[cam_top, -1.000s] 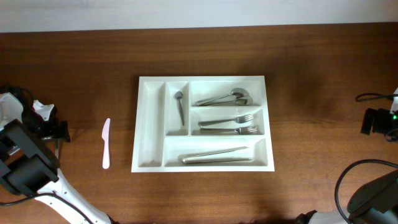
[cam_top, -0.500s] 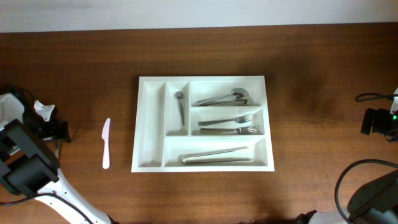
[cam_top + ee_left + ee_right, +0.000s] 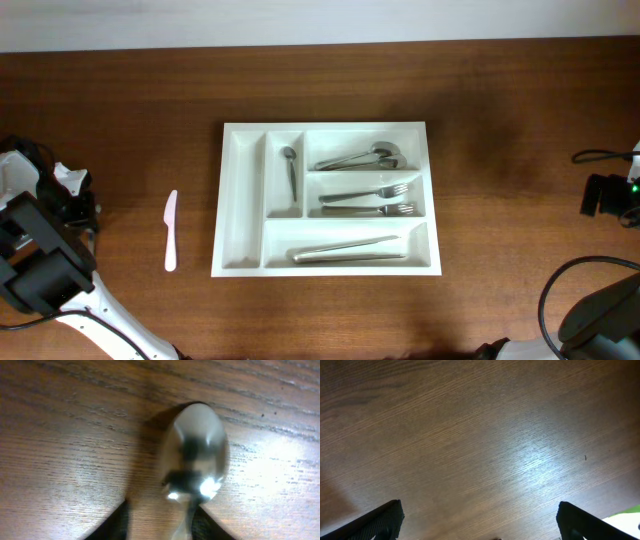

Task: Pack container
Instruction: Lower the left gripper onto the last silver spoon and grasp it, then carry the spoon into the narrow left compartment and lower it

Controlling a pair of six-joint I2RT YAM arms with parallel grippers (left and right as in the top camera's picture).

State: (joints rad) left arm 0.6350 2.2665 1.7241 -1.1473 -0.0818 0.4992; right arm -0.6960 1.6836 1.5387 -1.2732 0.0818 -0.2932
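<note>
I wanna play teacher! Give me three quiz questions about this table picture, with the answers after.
1. True or false: the pink knife lies inside the white tray.
2. How many forks are in the tray's middle compartment?
3. Fill in: the shiny thing between the fingers of the left hand is a ____.
Key: 1 false, it lies on the table beside the tray; 2 two; 3 spoon.

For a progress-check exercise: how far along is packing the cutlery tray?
Done: metal spoons and forks lie in the large white plastic compartment tray. In hand: the left gripper straddles a shiny metal spoon. Left: that spoon and the pink plastic knife beside the tray.
</note>
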